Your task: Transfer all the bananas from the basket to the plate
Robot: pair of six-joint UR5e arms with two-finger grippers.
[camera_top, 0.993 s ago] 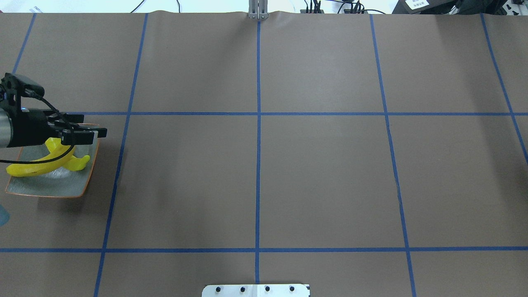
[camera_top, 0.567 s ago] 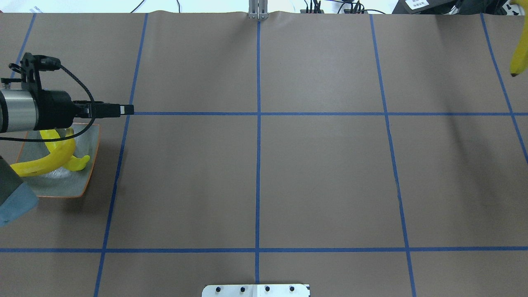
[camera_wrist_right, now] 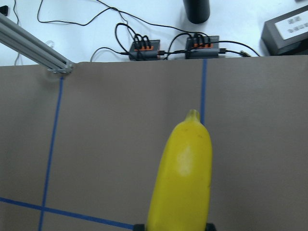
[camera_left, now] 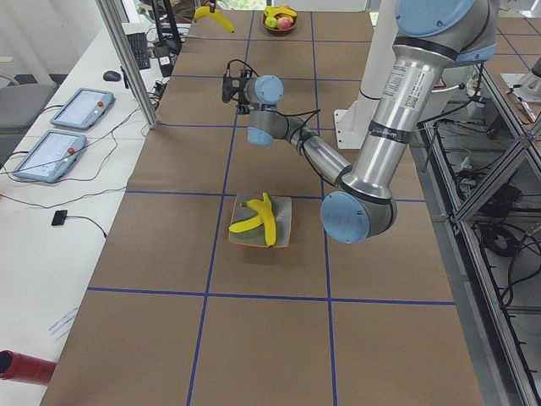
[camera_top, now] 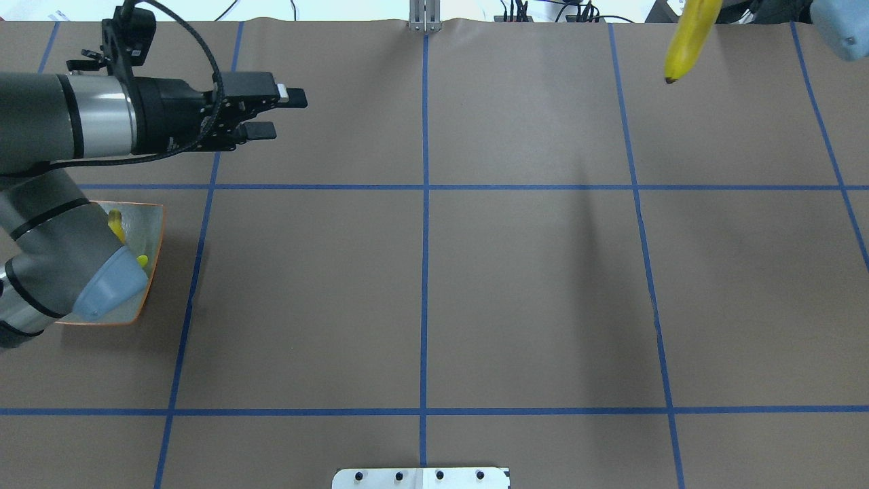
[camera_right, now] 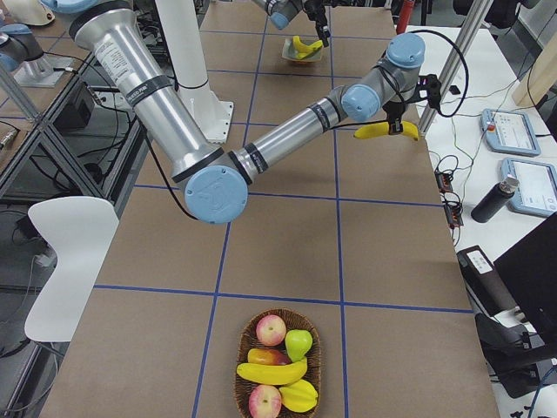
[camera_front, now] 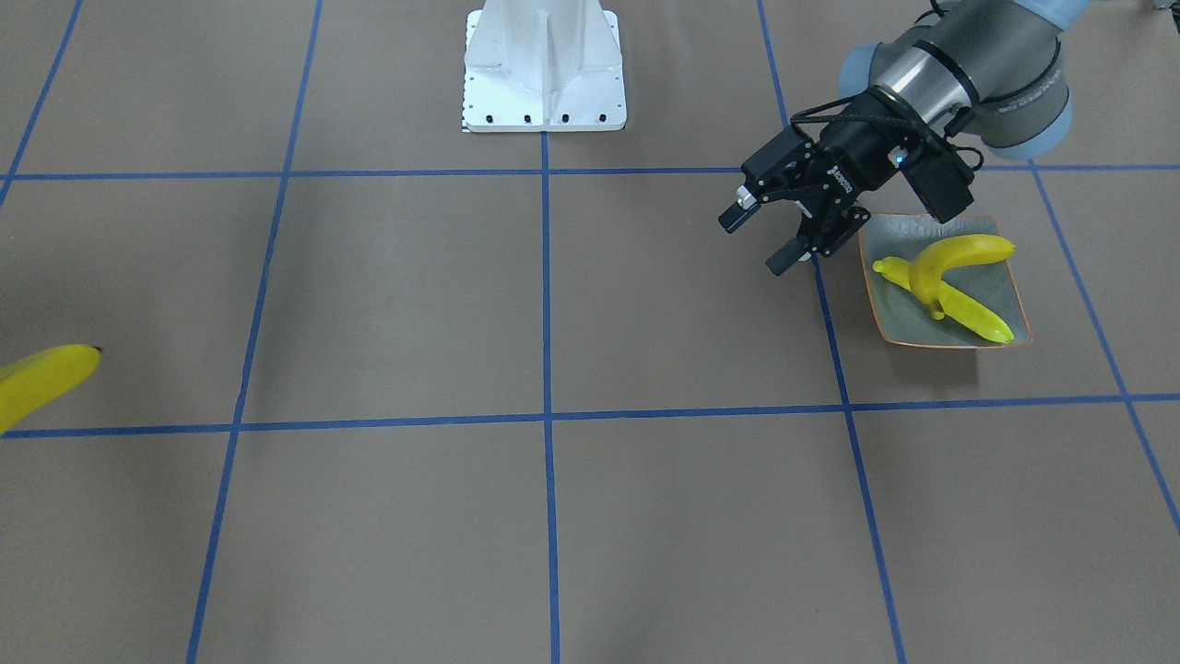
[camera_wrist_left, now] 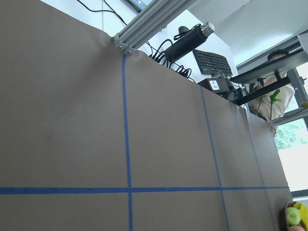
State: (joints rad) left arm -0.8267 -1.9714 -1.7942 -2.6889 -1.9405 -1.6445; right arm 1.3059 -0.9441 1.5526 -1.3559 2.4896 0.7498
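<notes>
Showing the left gripper (camera_front: 754, 244) raised above the brown table (camera_top: 529, 285), fingers spread wide with nothing between them, apart from the plate (camera_front: 894, 309) and aimed away from it toward the table's middle. Shows on that plate two bananas (camera_front: 963, 251), crossed and touching, the curved one laid over the longer, straighter one, both inside the thin orange rim. Places the plate flat on the table toward the robot's left end. Hides most of it, in the overhead view, behind the blue-capped wrist (camera_top: 112, 288) of the left arm.

Shows the right gripper (camera_right: 390, 122) clamped on a third banana (camera_wrist_right: 182, 173), pinched near one end between the dark finger pads at the bottom edge of the right wrist view, with the free end reaching out ahead of the camera. Holds this fruit in the air over the operators' side of the table, in the robot's right half, well apart from both plate and basket (camera_right: 237, 374).

Locates the woven basket at the robot's right end of the table. Shows inside it a fourth banana (camera_right: 272, 373) lying among reddish apples (camera_right: 271, 330), a green fruit (camera_right: 298, 343) and another yellow piece of uncertain kind.

Offers, from the left wrist camera, table covering, blue tape lines (camera_wrist_left: 126, 130), cables, equipment and a person beyond the table, and a small glimpse of the basket in the lower right corner.
</notes>
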